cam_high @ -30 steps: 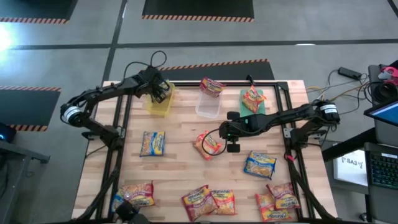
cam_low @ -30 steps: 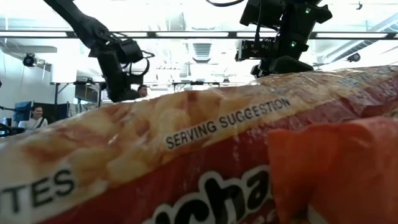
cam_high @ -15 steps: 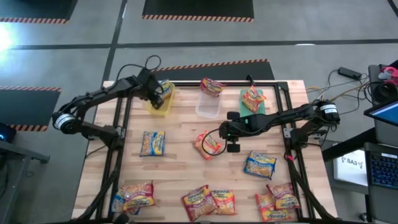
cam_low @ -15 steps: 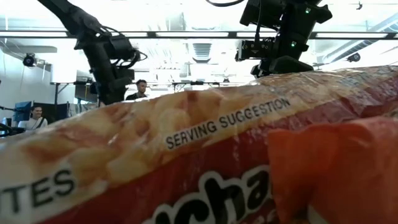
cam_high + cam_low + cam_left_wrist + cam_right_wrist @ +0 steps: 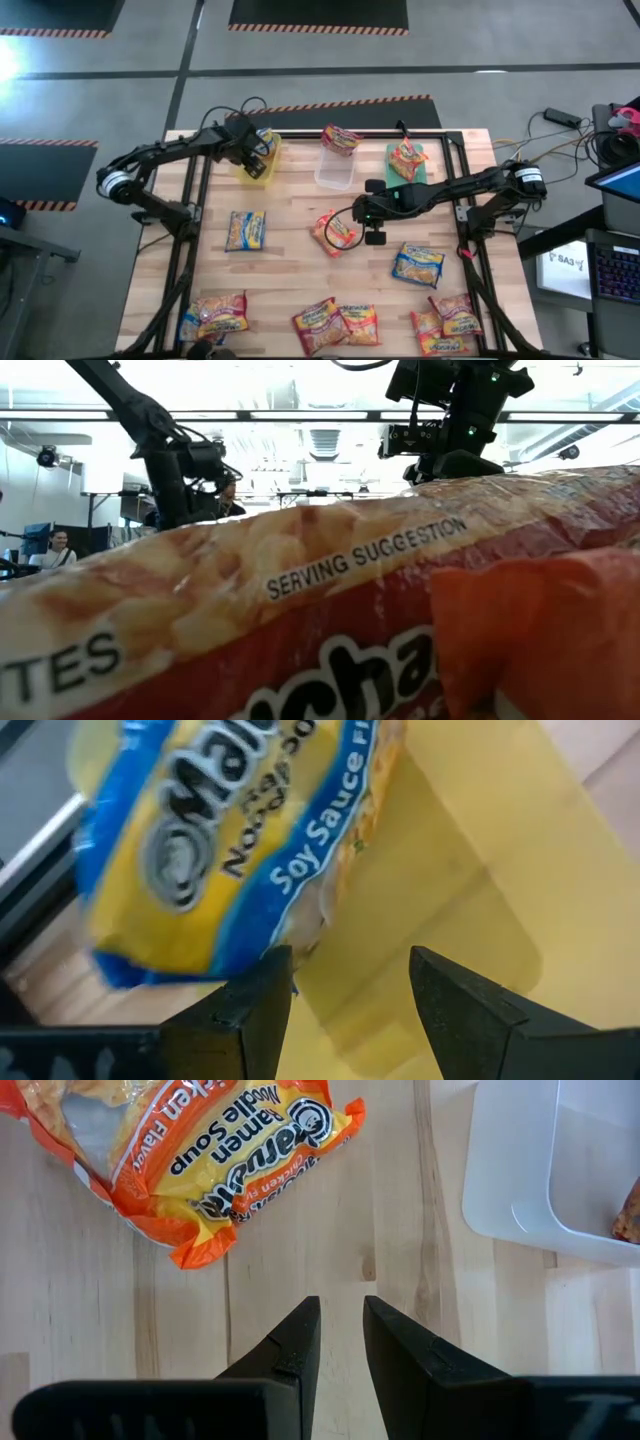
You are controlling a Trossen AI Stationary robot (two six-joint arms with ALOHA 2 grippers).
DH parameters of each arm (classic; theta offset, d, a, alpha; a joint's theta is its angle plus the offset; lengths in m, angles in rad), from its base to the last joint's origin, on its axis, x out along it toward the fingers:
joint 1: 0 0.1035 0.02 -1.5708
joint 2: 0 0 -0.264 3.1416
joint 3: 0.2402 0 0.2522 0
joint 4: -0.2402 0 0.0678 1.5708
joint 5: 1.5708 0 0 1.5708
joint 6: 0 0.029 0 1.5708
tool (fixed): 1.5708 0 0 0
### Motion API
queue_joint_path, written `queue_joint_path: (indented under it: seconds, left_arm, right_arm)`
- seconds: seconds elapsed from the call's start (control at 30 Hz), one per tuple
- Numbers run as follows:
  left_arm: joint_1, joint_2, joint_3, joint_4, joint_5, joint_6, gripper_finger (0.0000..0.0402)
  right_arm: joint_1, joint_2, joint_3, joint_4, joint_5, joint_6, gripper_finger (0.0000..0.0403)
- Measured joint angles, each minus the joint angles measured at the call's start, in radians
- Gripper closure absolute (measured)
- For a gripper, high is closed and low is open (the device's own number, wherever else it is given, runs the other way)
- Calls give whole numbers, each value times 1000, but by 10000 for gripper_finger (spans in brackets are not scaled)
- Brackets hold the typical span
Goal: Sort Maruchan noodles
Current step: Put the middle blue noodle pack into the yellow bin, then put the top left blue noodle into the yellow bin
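Observation:
My left gripper (image 5: pixel 350 985) stands open over the yellow bin (image 5: pixel 256 166) at the table's far left, pointing steeply down. A blue-and-yellow noodle packet (image 5: pixel 225 840) lies tilted across the bin's rim (image 5: pixel 267 139). My right gripper (image 5: pixel 342 1315) hovers over bare wood mid-table, with a narrow gap between its fingers and nothing in it. An orange packet (image 5: pixel 215 1155) lies flat just ahead of it (image 5: pixel 335 232). In the low view a red packet (image 5: pixel 330 630) close to the camera hides the table. My left gripper has one fingertip (image 5: pixel 268 982) right beside the blue-and-yellow packet's lower corner (image 5: pixel 300 942); I cannot tell whether they touch. Nothing sits between its fingers, only the yellow bin's floor behind them.
A clear bin (image 5: pixel 335 170) and a green bin (image 5: pixel 407 165), each with a packet in it, stand at the far edge. Blue-and-yellow packets (image 5: pixel 245 230) (image 5: pixel 418 265) lie mid-table and several red ones (image 5: pixel 335 325) along the near edge. A person (image 5: pixel 60 548) sits far behind.
My left gripper has sunk a little over the yellow bin, tipped more steeply down and drawn slightly toward the table's near edge. This uncovers the blue-and-yellow packet at the bin's far right corner. The gap between its fingers looks unchanged.

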Motion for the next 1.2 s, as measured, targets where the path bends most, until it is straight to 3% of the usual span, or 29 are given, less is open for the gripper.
queue_joint_path:
  seconds: [0.2,0.9,1.2]
  left_arm:
    - [-2,66,8,62,-109,16,216]
    - [-4,127,9,281,-84,100,216]
    - [-20,3,9,206,-83,69,216]
  right_arm:
    - [0,0,0,0,0,0,332]
    - [0,0,0,0,0,0,332]
    - [0,0,0,0,0,0,332]
